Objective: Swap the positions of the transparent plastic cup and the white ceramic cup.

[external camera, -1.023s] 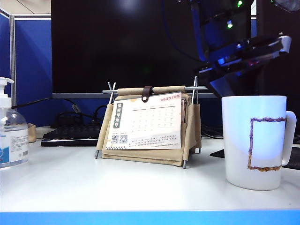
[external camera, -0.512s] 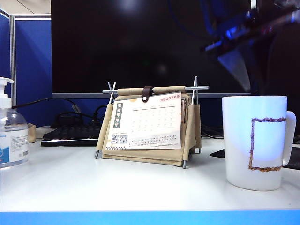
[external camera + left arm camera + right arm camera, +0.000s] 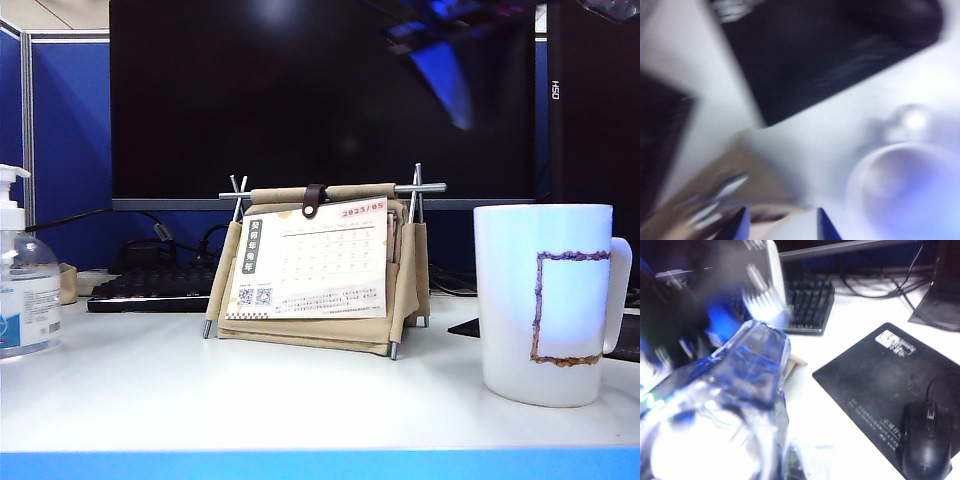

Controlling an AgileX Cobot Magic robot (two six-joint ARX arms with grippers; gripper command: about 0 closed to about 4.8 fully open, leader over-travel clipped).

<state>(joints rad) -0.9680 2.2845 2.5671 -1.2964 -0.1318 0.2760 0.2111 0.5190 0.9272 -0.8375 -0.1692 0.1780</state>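
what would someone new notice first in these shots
The white mug with a drawn rectangle stands large at the right front of the table, beside a desk calendar in a tan holder at centre. The right gripper is shut on the clear cup, which fills the lower left of the right wrist view. The left gripper, open and blurred, hangs above and left of the mug.

Left wrist view motion-blurred throughout; white ceramic cup (image 3: 912,192) edge-cropped

an office desk: monitor (image 3: 320,100), keyboard (image 3: 150,288), desk calendar (image 3: 310,262), blue partition (image 3: 70,150).
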